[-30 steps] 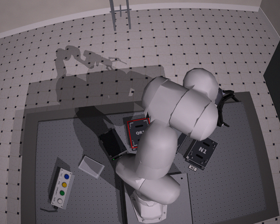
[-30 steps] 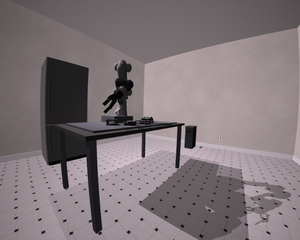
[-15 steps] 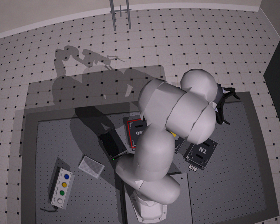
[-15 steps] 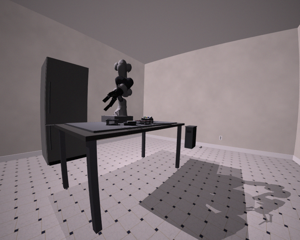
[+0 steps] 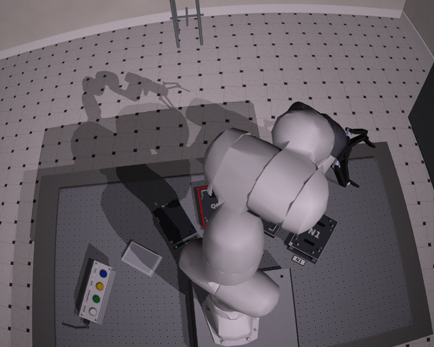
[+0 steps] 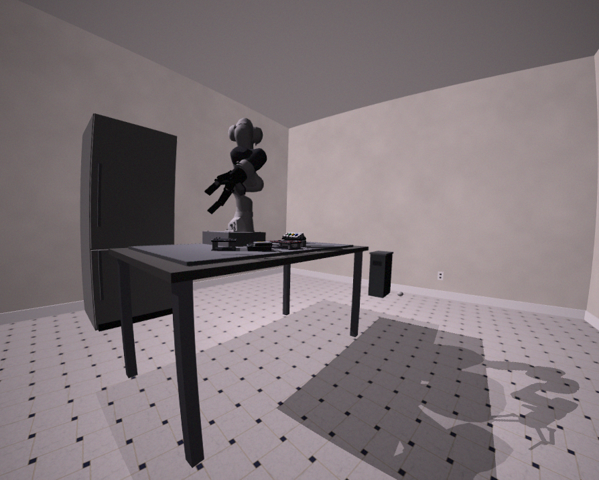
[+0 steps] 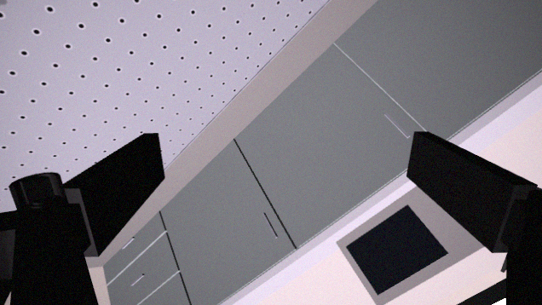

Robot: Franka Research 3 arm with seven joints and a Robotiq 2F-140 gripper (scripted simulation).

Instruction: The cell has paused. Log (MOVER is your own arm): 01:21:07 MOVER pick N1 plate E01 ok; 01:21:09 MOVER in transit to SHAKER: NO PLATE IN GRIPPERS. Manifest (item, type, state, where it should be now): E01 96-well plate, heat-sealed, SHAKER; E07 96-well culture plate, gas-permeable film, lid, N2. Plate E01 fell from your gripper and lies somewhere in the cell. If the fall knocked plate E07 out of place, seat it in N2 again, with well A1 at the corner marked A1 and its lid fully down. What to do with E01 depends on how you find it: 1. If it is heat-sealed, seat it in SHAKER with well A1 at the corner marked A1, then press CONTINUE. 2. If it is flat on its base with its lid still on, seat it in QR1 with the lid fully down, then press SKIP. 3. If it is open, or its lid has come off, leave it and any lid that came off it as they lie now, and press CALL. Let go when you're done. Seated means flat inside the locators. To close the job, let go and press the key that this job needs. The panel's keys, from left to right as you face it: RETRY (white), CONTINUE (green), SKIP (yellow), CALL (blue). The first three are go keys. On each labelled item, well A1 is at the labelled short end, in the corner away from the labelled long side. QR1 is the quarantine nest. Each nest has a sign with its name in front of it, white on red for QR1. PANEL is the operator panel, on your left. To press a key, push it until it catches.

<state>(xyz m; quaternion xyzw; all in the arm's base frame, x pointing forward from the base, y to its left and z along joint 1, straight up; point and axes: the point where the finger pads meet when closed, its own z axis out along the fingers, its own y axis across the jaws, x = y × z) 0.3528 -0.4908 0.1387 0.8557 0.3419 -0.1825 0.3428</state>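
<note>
- Gripper (image 5: 353, 157) wide open, nothing btwn the fingers; held high over the far right part of the table (image 5: 395, 217), well apart from every nest.
- Wrist view: both black fingers frame perforated board top-left, then the table edge, then grey cabinet fronts (image 7: 315, 140) and a dark square panel (image 7: 396, 249) beyond. No plate in that view.
- Arm (image 5: 264, 178) folded over the middle of the board; its bulk hides much of the nest row. In the exterior view the gripper (image 6: 220, 194) points down-left, above the table.
- N1 nest (image 5: 313, 233) right of the arm base, bare on top, white "N1" sign (image 5: 297, 259) in front of it.
- QR1 nest (image 5: 207, 205), red-edged, only partly seen under the arm; what shows is unoccupied.
- Dark block w/ a green light (image 5: 175, 224) just left of QR1; prob. the shaker, but can't read a label.
- N2 and plate E07: hidden by the arm, can't tell.
- Clear well plate (image 5: 141, 257) lies flat on the board, skewed to the grid, btwn the dark block and the panel, touching neither. Prob. E01; seal and label too small to make out.
- Operator panel (image 5: 95, 284) near-left of the board: blue, yellow, green, white keys in a row.
</note>
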